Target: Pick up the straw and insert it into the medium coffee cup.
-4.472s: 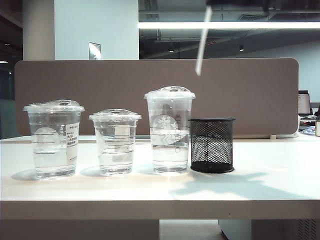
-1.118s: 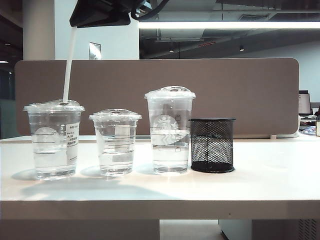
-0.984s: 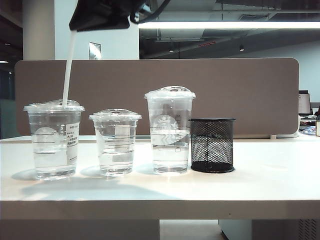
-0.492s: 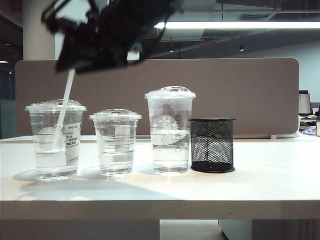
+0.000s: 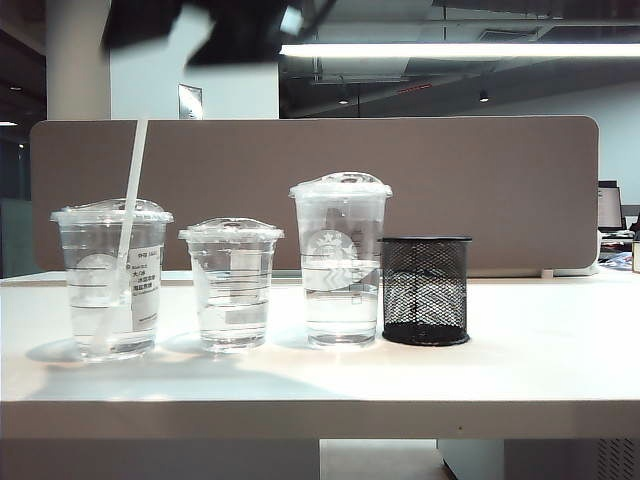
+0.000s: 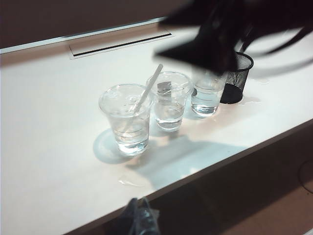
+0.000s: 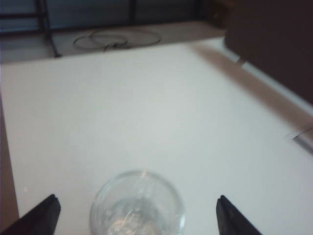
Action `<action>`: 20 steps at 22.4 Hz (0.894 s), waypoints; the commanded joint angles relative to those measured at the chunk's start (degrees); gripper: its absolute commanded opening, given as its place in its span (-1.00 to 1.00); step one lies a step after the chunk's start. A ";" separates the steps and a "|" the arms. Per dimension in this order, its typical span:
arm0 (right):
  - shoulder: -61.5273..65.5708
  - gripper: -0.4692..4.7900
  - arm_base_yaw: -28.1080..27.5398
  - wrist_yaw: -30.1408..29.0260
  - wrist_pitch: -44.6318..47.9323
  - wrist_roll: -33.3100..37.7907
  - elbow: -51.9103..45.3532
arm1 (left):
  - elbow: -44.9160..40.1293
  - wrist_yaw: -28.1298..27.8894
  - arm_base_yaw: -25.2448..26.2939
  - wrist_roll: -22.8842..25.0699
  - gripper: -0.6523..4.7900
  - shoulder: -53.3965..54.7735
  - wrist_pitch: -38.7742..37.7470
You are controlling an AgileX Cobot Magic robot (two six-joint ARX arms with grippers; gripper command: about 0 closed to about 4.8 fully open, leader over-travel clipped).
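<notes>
The white straw (image 5: 131,200) stands slanted through the domed lid of the medium coffee cup (image 5: 110,285), the leftmost and widest cup, with its lower end in the water. Nothing holds it. My right gripper (image 5: 195,30) is a dark blur above that cup, open and clear of the straw's top. In the right wrist view its fingertips (image 7: 49,205) stand wide apart on either side of a clear cup lid (image 7: 137,208) below them. The left wrist view shows the cup (image 6: 126,117) and straw (image 6: 147,89) from afar. My left gripper (image 6: 139,218) is shut near the table's front edge.
A shorter clear cup (image 5: 231,285) and a taller logo cup (image 5: 340,260) stand to the right of the medium cup. Beyond them is a black mesh holder (image 5: 425,290). A brown partition (image 5: 500,190) runs behind the white table (image 5: 520,370).
The right gripper lowered the straw into the medium cup, opened and let it go. It then rose to the top of the view. The straw slid deeper and stays in the cup.
</notes>
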 commanded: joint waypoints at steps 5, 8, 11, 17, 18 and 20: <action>-22.18 -0.84 1.46 2.51 -16.02 0.13 0.24 | -0.04 -0.17 -0.04 -0.02 -0.77 0.07 2.32; -32.41 -0.84 1.46 3.78 -21.11 0.13 -2.38 | -2.47 0.15 -0.04 -0.46 -0.77 0.04 8.35; -45.09 -0.84 1.46 8.83 -17.00 0.13 -11.52 | -9.20 2.14 -0.04 -2.12 -0.77 0.04 19.12; -70.18 -0.84 1.44 10.21 -7.32 0.39 -33.35 | -31.08 3.21 -0.02 -9.42 -0.77 0.07 48.28; -73.72 -0.84 1.46 9.86 -7.30 1.27 -36.39 | -35.56 2.69 -0.02 -9.46 -0.77 0.07 53.70; -79.67 -0.84 1.44 9.77 -7.26 4.59 -41.72 | -41.13 2.58 -0.07 -9.46 -0.77 0.07 58.88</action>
